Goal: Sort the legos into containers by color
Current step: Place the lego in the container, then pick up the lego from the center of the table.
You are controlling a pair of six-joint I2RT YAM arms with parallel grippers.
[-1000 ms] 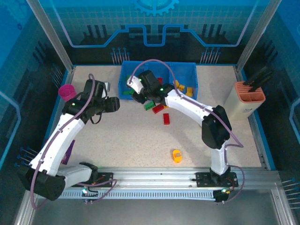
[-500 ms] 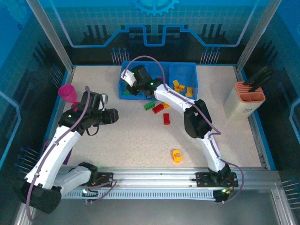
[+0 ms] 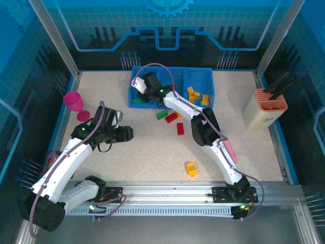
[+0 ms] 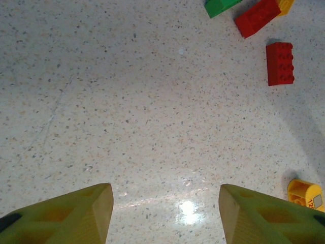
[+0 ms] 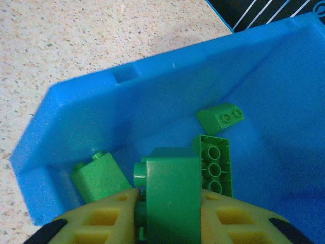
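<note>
A: Counting for you, biggest first: one counter [image 4: 127, 117], one blue tray [image 3: 203, 75] with three compartments, two arms.

B: And the bricks?

A: Four green ones lie in the left compartment. Your right end effector [image 5: 170, 203] pinches one of them, a studded green block [image 5: 170, 178]. Your left end effector [image 4: 165, 198] hangs partly open and empty over the counter, near two red bricks [image 4: 257, 17] [image 4: 280, 63], one loose green brick [image 4: 221, 6] and one yellow piece [image 4: 304, 193].
</note>
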